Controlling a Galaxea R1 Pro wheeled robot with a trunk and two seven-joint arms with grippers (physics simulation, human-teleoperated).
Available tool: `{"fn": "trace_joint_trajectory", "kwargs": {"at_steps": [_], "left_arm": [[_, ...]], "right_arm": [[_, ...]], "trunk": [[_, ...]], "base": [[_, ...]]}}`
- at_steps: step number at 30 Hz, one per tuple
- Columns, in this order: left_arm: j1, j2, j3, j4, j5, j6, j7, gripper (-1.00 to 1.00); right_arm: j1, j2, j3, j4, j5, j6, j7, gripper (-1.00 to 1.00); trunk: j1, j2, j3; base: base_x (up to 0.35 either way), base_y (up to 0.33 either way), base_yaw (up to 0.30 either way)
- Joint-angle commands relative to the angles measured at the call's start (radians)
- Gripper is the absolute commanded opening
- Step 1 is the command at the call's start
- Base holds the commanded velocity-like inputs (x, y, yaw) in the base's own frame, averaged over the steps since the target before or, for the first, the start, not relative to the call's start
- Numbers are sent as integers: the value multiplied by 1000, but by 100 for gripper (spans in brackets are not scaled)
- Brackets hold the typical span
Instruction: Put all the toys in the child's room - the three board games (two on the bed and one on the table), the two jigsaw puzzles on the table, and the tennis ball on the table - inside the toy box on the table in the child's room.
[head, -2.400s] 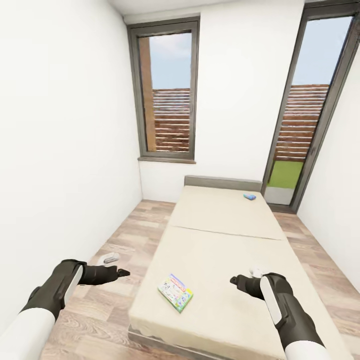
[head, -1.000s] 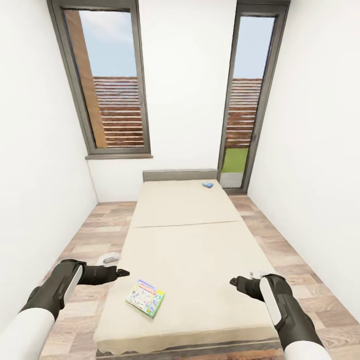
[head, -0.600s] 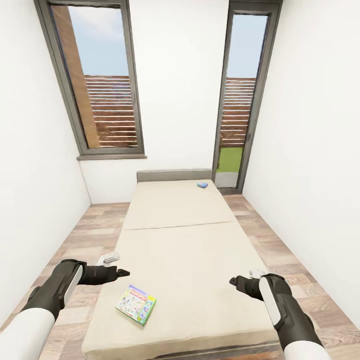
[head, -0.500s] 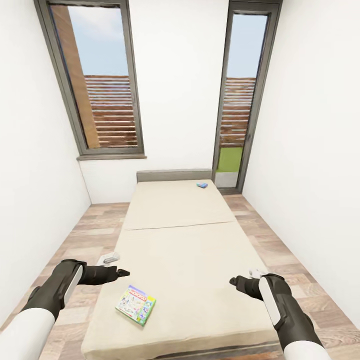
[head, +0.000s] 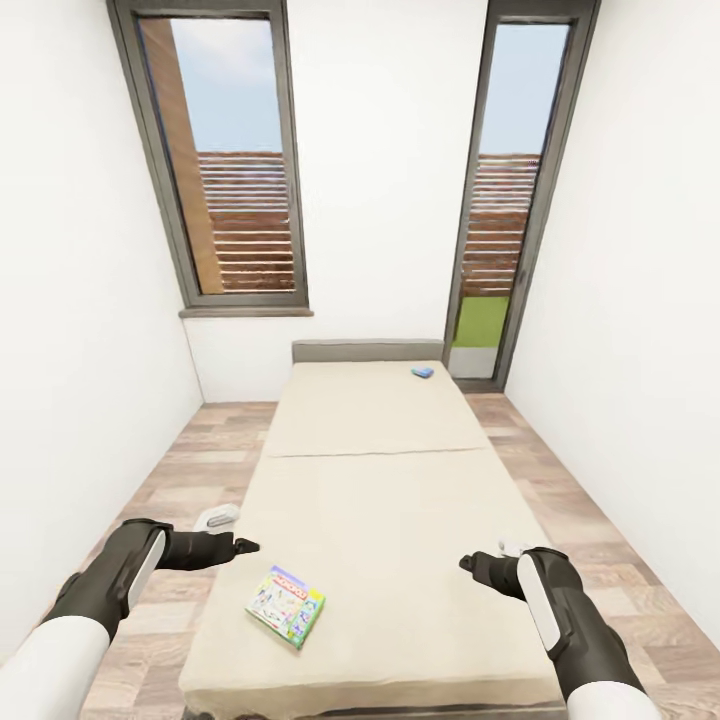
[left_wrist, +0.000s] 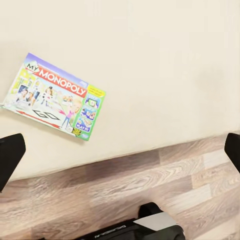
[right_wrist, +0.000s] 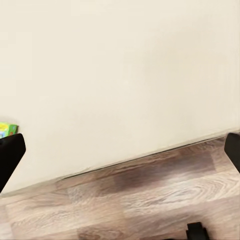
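Left gripper (head: 246, 545): our jaws spread wide, empty.
Right gripper (head: 470, 562): same.
Monopoly box (head: 286, 605): flat on bed (head: 400, 500).

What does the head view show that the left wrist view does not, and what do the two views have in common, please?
Head view alone: the small blue board game near the headboard, two windows, the walls, and both arms with the left gripper and right gripper. Left wrist view alone: the box's readable Monopoly lettering and a dark robot part over the floor. Both: the Monopoly board game lying flat on the bed, near its edge, and the wooden floor.
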Motion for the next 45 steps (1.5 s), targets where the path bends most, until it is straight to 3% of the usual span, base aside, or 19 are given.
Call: {"fn": "trace_joint_trajectory", "kwargs": {"at_steps": [1, 22, 30, 36, 37, 45], "left_arm": [[-1, -1, 2, -1, 0, 8, -3, 100], [-1, -3, 0, -1, -2, 8, 9, 100], [-1, -5, -2, -1, -3, 0, 57, 100], [-1, -11, -2, 2, -3, -24, 160, 100], [-1, -16, -1, 3, -3, -33, 217, 100], [-3, -49, 3, 10, 6, -77, 465, 100]], "right_arm": [[-1, 1, -2, -1, -10, 3, -7, 100], [-1, 2, -1, -1, -8, 0, -7, 100], [-1, 1, 0, -1, -8, -20, -6, 100], [-1, 4, 1, -1, -7, -26, -9, 100], [-1, 5, 2, -1, -7, -27, -10, 100], [-1, 13, 6, -1, -7, -27, -12, 100]], "trunk": [[1, -2, -2], [1, -2, -2], [1, -2, -2], [1, -2, -2], [1, -2, -2], [1, -2, -2]], "base": [[67, -161, 87], [27, -61, 13], [0, -1, 0], [0, 0, 0], [0, 0, 0], [0, 0, 0]]}}
